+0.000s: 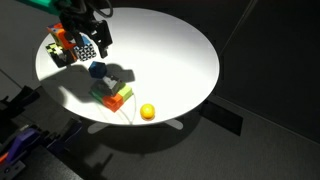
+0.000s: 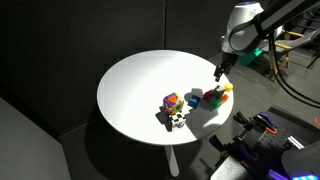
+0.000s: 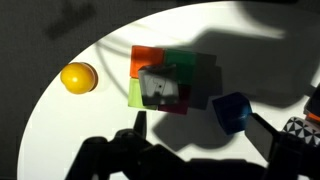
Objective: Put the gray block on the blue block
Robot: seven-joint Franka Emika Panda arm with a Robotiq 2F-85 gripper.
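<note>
In an exterior view, the gripper (image 1: 98,42) is held above the table (image 1: 180,50), clear of the blue block (image 1: 97,70). In an exterior view, it is seen over the cluster near the table's right edge. In the wrist view, the fingers (image 3: 135,130) are spread and empty. The gray block (image 3: 160,88) rests on the green block (image 3: 190,68) and orange block (image 3: 147,58), left of the blue block. The approach is judged in hand; descent around the gray block and closing are called for.
</note>
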